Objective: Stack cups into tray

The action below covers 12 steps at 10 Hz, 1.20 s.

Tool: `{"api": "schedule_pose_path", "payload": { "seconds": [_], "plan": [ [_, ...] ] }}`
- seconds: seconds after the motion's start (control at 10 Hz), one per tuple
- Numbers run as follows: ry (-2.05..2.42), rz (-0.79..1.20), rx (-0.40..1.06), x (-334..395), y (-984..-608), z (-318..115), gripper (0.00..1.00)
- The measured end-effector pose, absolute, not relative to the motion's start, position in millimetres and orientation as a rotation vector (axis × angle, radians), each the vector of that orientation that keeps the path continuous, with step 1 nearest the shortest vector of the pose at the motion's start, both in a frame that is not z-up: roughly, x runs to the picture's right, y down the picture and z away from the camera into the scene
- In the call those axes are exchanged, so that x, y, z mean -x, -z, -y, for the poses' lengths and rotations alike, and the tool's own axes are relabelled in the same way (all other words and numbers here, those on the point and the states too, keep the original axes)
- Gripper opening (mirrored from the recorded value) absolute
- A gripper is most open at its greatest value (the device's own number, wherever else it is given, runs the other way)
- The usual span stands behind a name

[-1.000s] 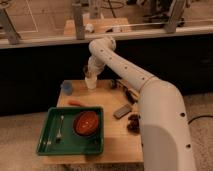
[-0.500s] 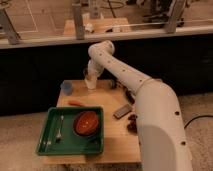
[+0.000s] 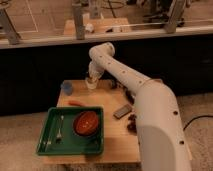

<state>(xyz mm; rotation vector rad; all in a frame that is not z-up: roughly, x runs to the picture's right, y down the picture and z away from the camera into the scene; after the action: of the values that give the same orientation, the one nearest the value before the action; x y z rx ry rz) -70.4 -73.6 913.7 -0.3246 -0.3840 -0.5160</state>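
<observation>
One white arm (image 3: 150, 112) fills the right of the view, reaches an elbow above the back table edge & bends down to the gripper (image 3: 91, 79), which hangs low over the far edge of the wooden table (image 3: 116, 137). Can't tell if gripper is wide, narrow or clamped on anything. Green tray (image 3: 72, 145) lies well apart from gripper, nearer the camera & a bit left as seen; its front rim is close to the table's front edge, its left rim at the table's left edge. Orange-red bowl (image 3: 86, 123) sits in tray's right half, the tray item nearest the gripper. Dark flat slab (image 3: 122, 111) lies on bare wood nearer the camera & right of gripper, just beside the arm. Blue cup (image 3: 66, 88) stands upright left of gripper, near the table's back-left corner, w/ open wood btwn the two. Pale cup (image 3: 90, 84) is right under gripper; contact not clear. Thin orange item (image 3: 76, 104) lies btwn gripper & tray's back rim. Fork (image 3: 60, 128) lies in tray's left half. Open wood shows btwn tray's right rim & arm
</observation>
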Motion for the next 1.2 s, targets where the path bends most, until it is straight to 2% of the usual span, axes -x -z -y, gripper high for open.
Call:
{"api": "schedule_pose_path", "payload": {
  "seconds": [1.2],
  "plan": [
    [0.534,0.437,0.33,86.2,-920.1,66.7,0.8]
  ]
}}
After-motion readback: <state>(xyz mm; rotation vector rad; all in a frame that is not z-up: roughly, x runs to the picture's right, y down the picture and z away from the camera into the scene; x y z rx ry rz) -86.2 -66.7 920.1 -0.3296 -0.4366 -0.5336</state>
